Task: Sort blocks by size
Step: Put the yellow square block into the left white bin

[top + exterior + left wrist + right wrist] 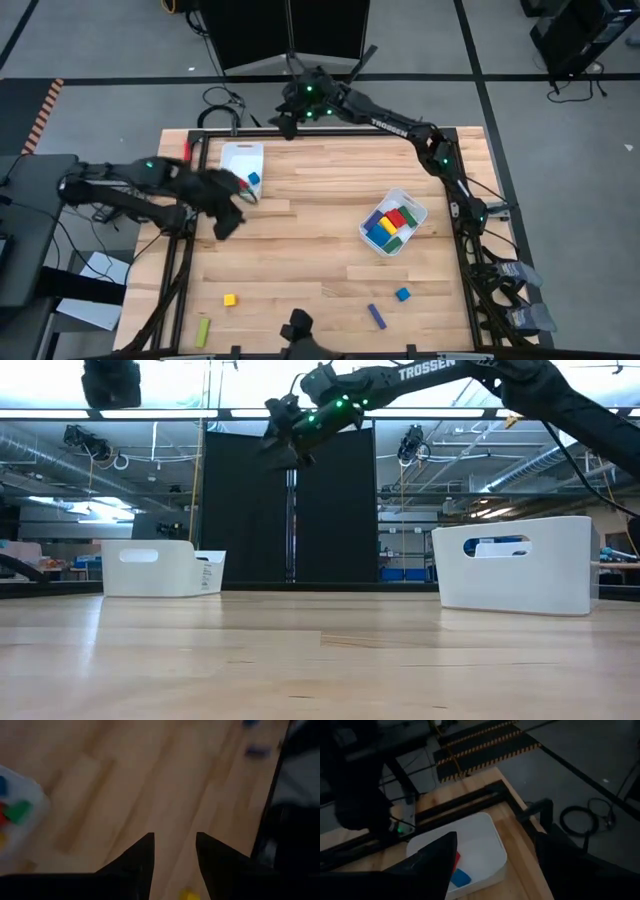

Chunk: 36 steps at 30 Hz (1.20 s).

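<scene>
Loose blocks lie on the table near its front edge: a yellow cube (230, 299), a yellow-green bar (203, 331), a purple bar (376, 316) and a blue cube (402, 294). A white bin (243, 158) at the far left holds a blue block (254, 180) and a red one (456, 860). A second white bin (415, 212) at the right holds several coloured blocks. My left gripper (224, 226) is open and empty above the table's left part (174, 842). My right gripper (282, 124) is open and empty, raised high over the far edge (495, 855).
A black frame (200, 140) runs along the table's left and far edges. A dark camera mount (298, 325) stands at the near edge. Bare wood lies between the two bins, in the table's middle.
</scene>
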Each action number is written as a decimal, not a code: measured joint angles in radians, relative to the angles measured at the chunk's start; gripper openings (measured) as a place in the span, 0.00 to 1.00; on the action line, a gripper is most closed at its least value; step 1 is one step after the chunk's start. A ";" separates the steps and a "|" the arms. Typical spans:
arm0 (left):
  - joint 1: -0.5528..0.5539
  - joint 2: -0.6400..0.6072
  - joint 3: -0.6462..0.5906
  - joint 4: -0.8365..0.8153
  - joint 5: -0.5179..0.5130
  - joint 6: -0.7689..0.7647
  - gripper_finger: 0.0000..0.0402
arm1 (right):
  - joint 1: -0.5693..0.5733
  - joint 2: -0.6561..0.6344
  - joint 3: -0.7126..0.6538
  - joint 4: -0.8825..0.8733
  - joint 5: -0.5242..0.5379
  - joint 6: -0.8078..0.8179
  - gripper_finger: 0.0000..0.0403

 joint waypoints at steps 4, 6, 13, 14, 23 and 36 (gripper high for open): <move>-0.112 0.101 0.000 -0.043 0.025 -0.027 0.39 | -0.014 -0.039 0.000 -0.027 -0.022 -0.041 0.68; -0.158 0.147 0.000 -0.078 0.027 -0.046 0.42 | -0.026 -0.053 0.000 -0.038 -0.026 -0.055 0.68; -0.285 0.264 0.000 -0.115 0.018 -0.142 0.60 | -0.081 -0.124 -0.048 -0.032 -0.055 -0.069 0.68; -0.300 0.277 0.000 -0.116 0.015 -0.153 0.63 | -0.087 -0.151 -0.097 0.003 -0.056 -0.064 0.68; -0.396 0.303 -0.148 0.115 0.054 -0.283 0.72 | -0.099 -0.641 -0.949 0.606 0.017 0.093 0.64; -0.590 0.338 -0.260 0.291 0.099 -0.288 0.72 | -0.048 -1.173 -1.377 0.595 0.259 0.127 0.64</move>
